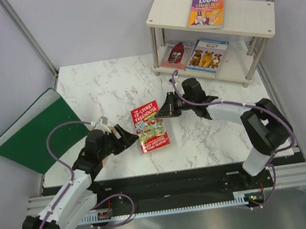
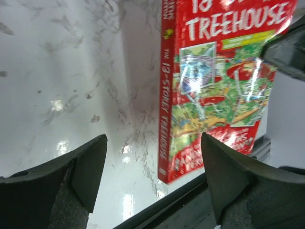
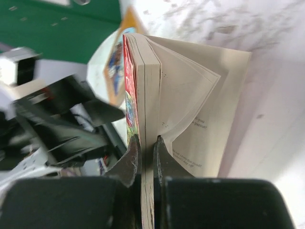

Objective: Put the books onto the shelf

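Right hand (image 3: 147, 143) clamped on Treehouse book (image 3: 147, 81), pages (image 3: 190, 105) fanned only in wrist view; left hand (image 2: 152, 162) agape.

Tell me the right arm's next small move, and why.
Probably a handover of the Treehouse book to the left gripper: the right gripper is shut on its edge, but back pages fan loose outside the pinch, and the left gripper stands open nearby.

A white marble-veined tabletop (image 1: 110, 86) spreads under and ahead of the left gripper (image 1: 125, 136), glossy (bright glints dot it). Beyond it rise plain pale walls (image 1: 90, 21), with slanted metal poles (image 1: 26, 35) at the corners.
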Action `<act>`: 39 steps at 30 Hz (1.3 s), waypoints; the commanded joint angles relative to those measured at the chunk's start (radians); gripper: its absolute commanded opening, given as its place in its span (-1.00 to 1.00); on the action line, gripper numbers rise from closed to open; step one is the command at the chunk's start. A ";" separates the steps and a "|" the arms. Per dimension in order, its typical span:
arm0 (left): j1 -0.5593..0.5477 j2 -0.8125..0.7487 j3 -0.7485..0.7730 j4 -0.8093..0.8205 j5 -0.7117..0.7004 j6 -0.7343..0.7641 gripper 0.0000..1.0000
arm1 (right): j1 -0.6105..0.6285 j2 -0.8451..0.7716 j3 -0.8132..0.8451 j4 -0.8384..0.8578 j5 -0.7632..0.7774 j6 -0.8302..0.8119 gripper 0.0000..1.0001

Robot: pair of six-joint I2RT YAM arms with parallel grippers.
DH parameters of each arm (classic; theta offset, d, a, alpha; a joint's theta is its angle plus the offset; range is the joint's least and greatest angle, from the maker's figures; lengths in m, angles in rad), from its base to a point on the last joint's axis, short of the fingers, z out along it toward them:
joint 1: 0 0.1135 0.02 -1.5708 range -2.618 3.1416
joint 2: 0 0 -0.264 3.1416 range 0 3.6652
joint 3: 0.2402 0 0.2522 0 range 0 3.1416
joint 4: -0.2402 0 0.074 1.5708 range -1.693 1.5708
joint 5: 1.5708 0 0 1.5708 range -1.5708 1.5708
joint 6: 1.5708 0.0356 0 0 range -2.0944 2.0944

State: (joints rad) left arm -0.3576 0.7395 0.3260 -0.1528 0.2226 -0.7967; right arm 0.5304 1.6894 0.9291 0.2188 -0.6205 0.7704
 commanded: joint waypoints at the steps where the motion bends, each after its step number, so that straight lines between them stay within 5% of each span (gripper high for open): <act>1: 0.000 0.075 -0.099 0.503 0.207 0.004 0.73 | 0.008 -0.105 0.048 0.011 -0.183 -0.016 -1.00; 13: -0.027 0.277 -0.053 0.890 0.327 -0.052 0.64 | 0.008 -0.122 0.051 0.027 -0.292 0.063 -0.98; 15: -0.038 0.308 -0.042 0.944 0.331 -0.085 0.34 | 0.008 -0.119 0.045 0.027 -0.298 0.061 -0.97; 16: -0.046 0.319 -0.025 0.955 0.337 -0.108 -0.19 | 0.008 -0.117 0.037 0.022 -0.298 0.058 -0.92; 17: -0.047 0.328 -0.013 0.955 0.357 -0.122 -0.49 | 0.008 -0.116 0.034 0.016 -0.295 0.053 -0.85; 18: -0.047 0.336 -0.001 0.952 0.368 -0.137 -0.92 | 0.006 -0.116 0.031 0.005 -0.286 0.049 -0.56; 21: -0.046 0.340 0.039 0.949 0.380 -0.183 -0.96 | -0.003 -0.134 -0.002 -0.058 -0.216 0.004 0.01; 24: -0.046 0.324 0.111 0.889 0.370 -0.179 -0.96 | -0.038 -0.171 -0.071 -0.055 -0.174 -0.003 0.35; 30: -0.047 0.434 0.251 0.901 0.455 -0.168 -0.96 | -0.130 -0.304 -0.300 0.166 -0.212 0.123 0.66; 39: -0.047 0.696 0.375 1.212 0.573 -0.321 -0.96 | -0.155 -0.413 -0.492 0.583 -0.298 0.316 0.82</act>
State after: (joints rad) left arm -0.4053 1.3556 0.6186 0.8028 0.7181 -1.0061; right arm 0.3733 1.3281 0.4759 0.5629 -0.8585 0.9939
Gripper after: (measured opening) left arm 0.253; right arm 0.903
